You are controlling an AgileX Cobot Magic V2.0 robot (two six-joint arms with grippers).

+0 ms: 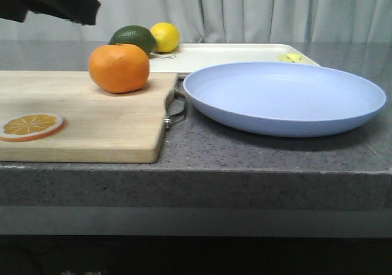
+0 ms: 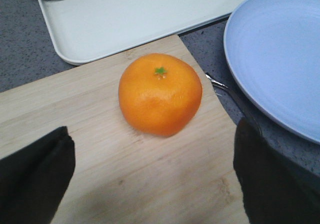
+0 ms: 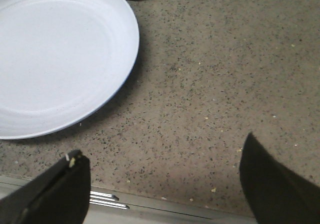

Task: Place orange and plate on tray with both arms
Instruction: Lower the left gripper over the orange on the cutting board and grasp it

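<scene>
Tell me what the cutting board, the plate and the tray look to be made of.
Cutting board: pale wood, possibly bamboo, with visible straight grain and a metal handle at its end.
Plate: likely plastic or melamine, a matte lavender-blue with faint concentric rings and no glaze shine.
Tray: probably plastic, smooth cream-white, with a low moulded rim and rounded corners.

Bystanders on the speckled grey stone counter (image 1: 257, 152)

A pale rectangular wooden cutting board (image 1: 92, 119) with a metal handle (image 1: 174, 109) at its right end lies on the counter's left side, and a flat round orange slice (image 1: 29, 126) rests on the board near its front left edge. Behind the board, a dark green avocado (image 1: 136, 37) and a small yellow lemon (image 1: 165, 37) sit side by side, touching, before a grey pleated curtain (image 1: 257, 8).
</scene>
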